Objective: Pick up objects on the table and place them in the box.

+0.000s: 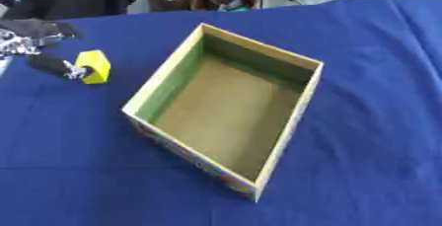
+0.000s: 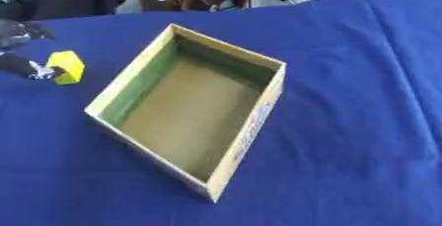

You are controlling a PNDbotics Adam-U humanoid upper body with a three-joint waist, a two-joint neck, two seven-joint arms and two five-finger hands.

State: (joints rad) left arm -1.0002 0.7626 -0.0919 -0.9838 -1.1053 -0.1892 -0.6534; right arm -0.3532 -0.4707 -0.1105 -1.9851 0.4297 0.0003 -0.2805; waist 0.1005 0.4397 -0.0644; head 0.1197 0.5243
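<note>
Left hand (image 1: 54,65) comes in from the left edge, low over the worktop (image 1: 371,72), forearm roughly level and pointing right toward the yellow block (image 1: 93,66). Black body, silver at the knuckle end (blurred, so detail is poor). Fingers (image 1: 76,72) meet the block's left face; whether they are curled round it or just touching, cannot tell. A second dark and silver part of the same arm shows higher up at the left edge.

Right hand: in neither view.

Yellow block: small, boxy, flat faces with a bevelled top, matte. It sits on the cloth left of the box (image 1: 307,96), near its left wall but apart from it.

Box: open-top rectangular cardboard tray, set diagonally, pale yellow rim, greenish inner walls, plain brown floor, printed colours on the outer near side. Nothing inside.

Worktop: covered in blue cloth, soft, a few shallow creases.
</note>
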